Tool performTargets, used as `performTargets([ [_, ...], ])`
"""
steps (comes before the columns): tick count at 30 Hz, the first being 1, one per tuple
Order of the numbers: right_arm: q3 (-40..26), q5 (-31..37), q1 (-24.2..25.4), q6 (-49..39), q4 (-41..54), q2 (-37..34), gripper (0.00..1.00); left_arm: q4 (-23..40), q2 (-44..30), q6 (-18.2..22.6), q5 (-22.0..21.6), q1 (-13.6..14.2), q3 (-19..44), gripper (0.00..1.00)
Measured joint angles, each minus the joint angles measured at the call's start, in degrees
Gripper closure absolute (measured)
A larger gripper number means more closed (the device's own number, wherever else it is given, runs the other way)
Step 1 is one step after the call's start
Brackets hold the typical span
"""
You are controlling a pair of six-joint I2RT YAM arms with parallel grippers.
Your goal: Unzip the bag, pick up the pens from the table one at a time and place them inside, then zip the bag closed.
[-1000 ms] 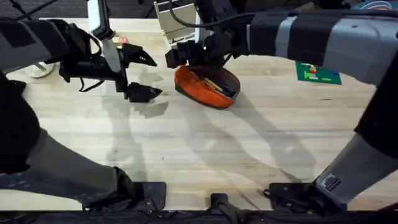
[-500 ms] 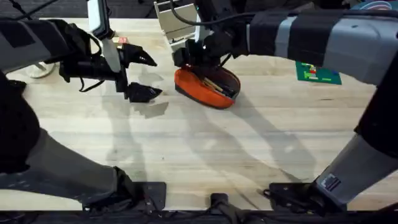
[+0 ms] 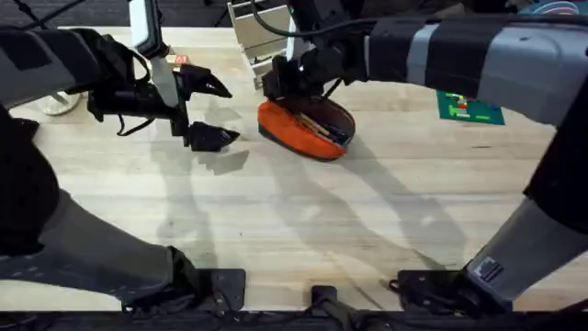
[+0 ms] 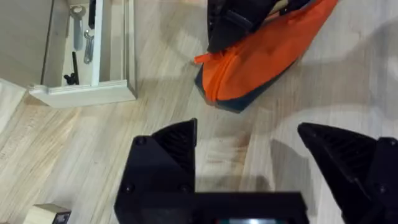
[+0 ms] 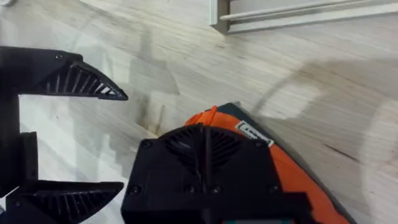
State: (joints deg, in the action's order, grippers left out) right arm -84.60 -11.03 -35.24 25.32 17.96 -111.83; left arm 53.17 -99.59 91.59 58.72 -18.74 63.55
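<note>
The left gripper [image 3: 209, 112] hung wide open over the table [image 3: 303, 221], holding nothing. The orange bag [image 3: 306, 127] lay at its 3 o'clock, open, with pens [image 3: 322, 126] inside. The right gripper [image 3: 280, 81] pressed on the bag's 10 o'clock end; I could not tell its fingers.

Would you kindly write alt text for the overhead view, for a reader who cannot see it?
An open orange bag with pens inside lies on a wooden table; the right hand is at its left end. The left hand, fingers open, hovers left of the bag, and a green card lies to the right.
</note>
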Motion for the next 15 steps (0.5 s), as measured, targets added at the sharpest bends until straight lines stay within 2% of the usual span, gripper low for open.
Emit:
performTargets([
  [9, 0.0, -0.23, 0.0, -0.04, 0.09, 0.34, 0.97, 0.0, 0.0, -0.01, 0.0, 0.02, 0.0, 0.008],
  [15, 0.0, -0.37, 0.0, -0.28, 0.44, 3.43, 0.97, 0.0, 0.0, -0.02, 0.0, 0.02, 0.0, 0.007],
])
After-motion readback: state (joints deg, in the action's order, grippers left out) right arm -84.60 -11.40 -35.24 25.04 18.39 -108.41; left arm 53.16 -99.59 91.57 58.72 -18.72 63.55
